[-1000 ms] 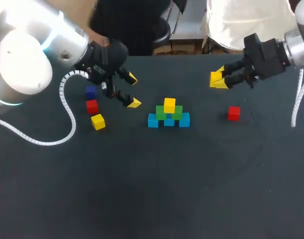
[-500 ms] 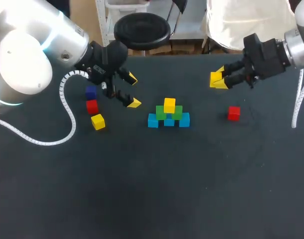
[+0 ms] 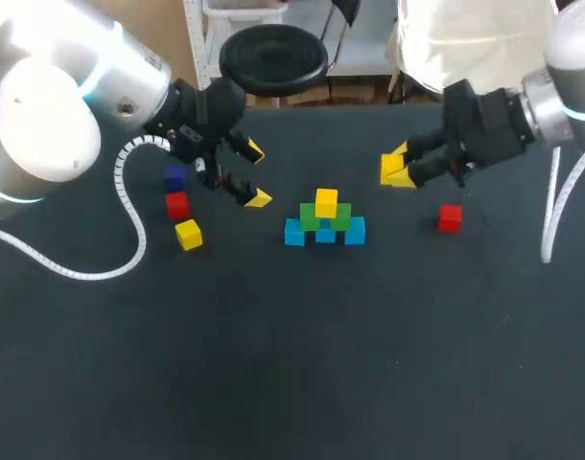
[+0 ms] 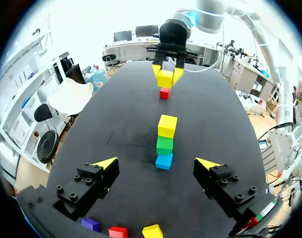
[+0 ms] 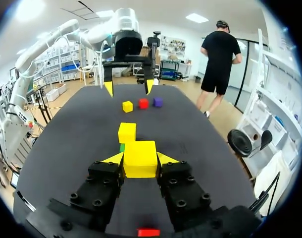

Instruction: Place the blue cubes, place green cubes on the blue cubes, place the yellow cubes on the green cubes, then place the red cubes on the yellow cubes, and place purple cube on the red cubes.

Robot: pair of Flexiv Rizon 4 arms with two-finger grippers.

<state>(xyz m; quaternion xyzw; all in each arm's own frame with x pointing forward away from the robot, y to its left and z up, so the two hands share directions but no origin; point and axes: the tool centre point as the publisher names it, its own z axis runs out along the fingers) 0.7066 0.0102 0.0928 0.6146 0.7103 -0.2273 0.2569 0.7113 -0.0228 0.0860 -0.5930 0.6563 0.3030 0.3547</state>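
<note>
left claw (image 3: pixel 256 174) released, above table (image 3: pixel 273 364) | right claw (image 3: pixel 396 171) grasping yellow cube (image 5: pixel 139 158), near stack (image 3: pixel 325 220)

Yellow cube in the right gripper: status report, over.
Right gripper shut on yellow cube, short of the stack. Left gripper open, empty. Nothing between cube and stack.

The right gripper (image 5: pixel 140 161) clamps a held yellow cube (image 5: pixel 139 152). Just ahead, a stacked yellow cube (image 5: pixel 126 132) tops a green cube (image 5: pixel 122 147). Farther off lie a loose yellow cube (image 5: pixel 127 106), a far red cube (image 5: pixel 143 103) and a purple cube (image 5: pixel 157 101), near the spread-fingered left gripper (image 5: pixel 129 87). A near red cube (image 5: pixel 149 232) lies beneath the right gripper.
</note>
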